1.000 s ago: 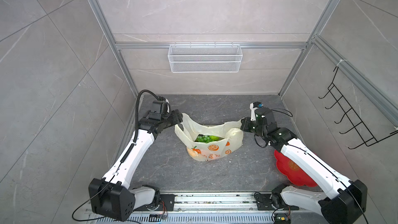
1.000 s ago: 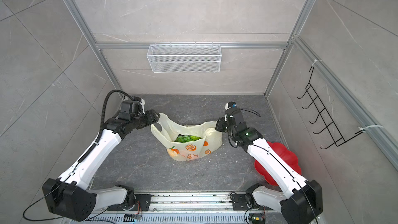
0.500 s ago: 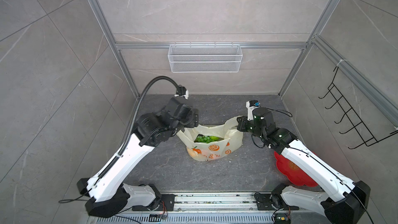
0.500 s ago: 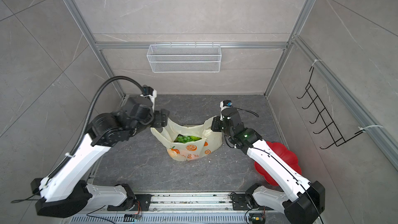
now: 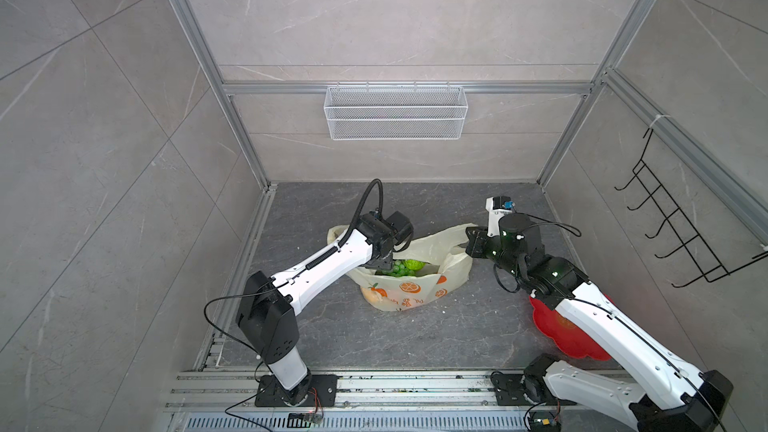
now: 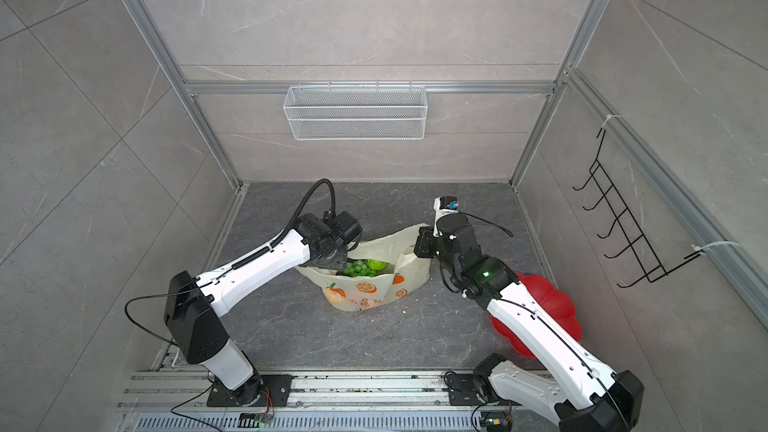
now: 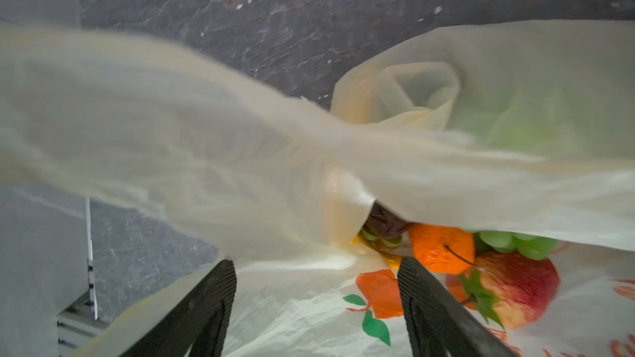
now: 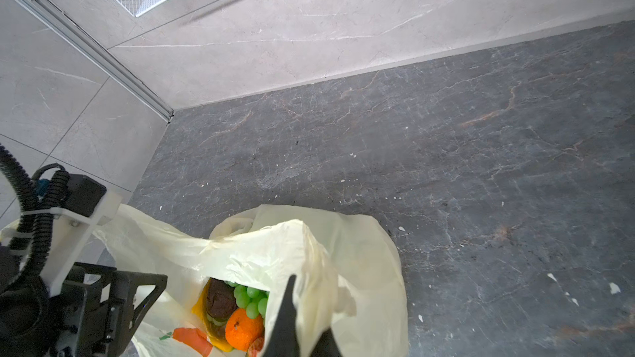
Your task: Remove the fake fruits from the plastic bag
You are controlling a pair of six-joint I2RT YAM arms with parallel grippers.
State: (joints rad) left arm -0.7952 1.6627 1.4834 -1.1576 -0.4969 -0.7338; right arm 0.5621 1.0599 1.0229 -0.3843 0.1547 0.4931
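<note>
The plastic bag [image 5: 415, 299] [image 6: 368, 297] sits near the middle of the dark stone counter [image 5: 374, 347] [image 6: 324, 338], mouth up, with all the fruits that show lying inside it. In both top views a green grape bunch [image 5: 395, 271] [image 6: 359, 270] and a bumpy green ball [image 5: 412, 264] [image 6: 377, 263] show through the opening.

The left gripper [image 5: 384, 261] [image 7: 316, 262] hangs over the bag's left rim, pointing down into the mouth. Its jaws stand wide apart with nothing between them. In the left wrist view a blurred fold of the bag [image 7: 171, 132] lies just past the fingertips [image 7: 226, 269]. Beyond it sit an orange [image 7: 441, 248], a peach [image 7: 515, 290], the grapes [image 7: 515, 243] and a dark mangosteen [image 7: 385, 223].

The right gripper [image 5: 467, 243] [image 6: 417, 245] [image 8: 299, 303] is at the bag's right side, its jaws pinched tight on the thin film of the rim [image 8: 319, 269] and holding that side up. The right wrist view looks down into the mouth at the orange [image 8: 244, 329], the grapes [image 8: 251, 298] and the mangosteen [image 8: 220, 298].

A red plate [image 5: 552, 326] [image 6: 552, 305] lies near the counter's right edge, well apart from the bag and partly hidden under the right arm
</note>
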